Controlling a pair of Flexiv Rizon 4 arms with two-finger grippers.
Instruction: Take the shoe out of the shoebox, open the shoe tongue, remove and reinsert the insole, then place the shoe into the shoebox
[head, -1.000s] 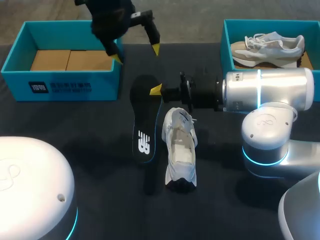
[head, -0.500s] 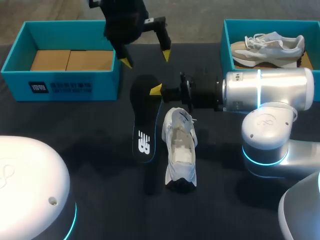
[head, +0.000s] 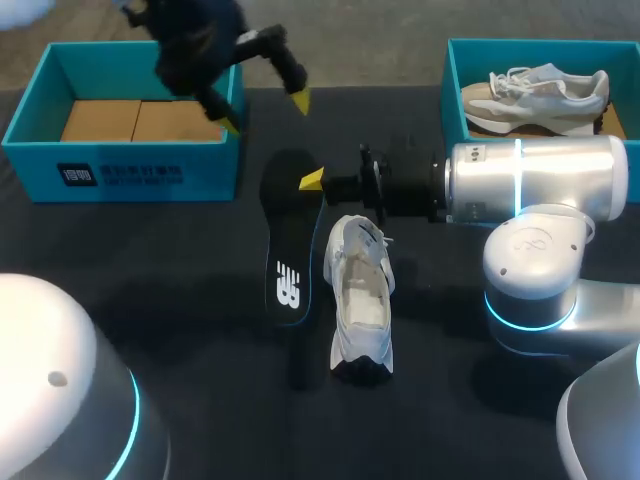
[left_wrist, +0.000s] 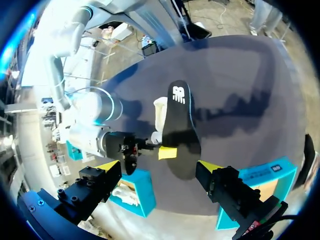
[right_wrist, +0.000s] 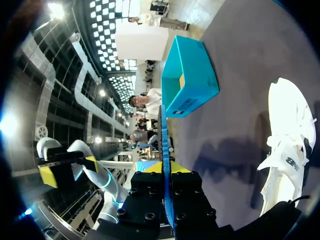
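The black insole is held above the dark desk (head: 200, 400) at frame centre, out of the white shoe (head: 360, 300) just to its right. The right end effector (head: 313, 182) grips the insole's upper end (one finger is hidden). The left end effector (head: 265, 112), wide and empty, has swung back to the upper left, so reinsertion seems still to come.

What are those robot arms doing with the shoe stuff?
The right gripper is pinching one end of the black insole, which is out of the white shoe lying on the table. The left gripper hangs open above the table, near the left blue shoebox. A second shoe sits in the right shoebox.
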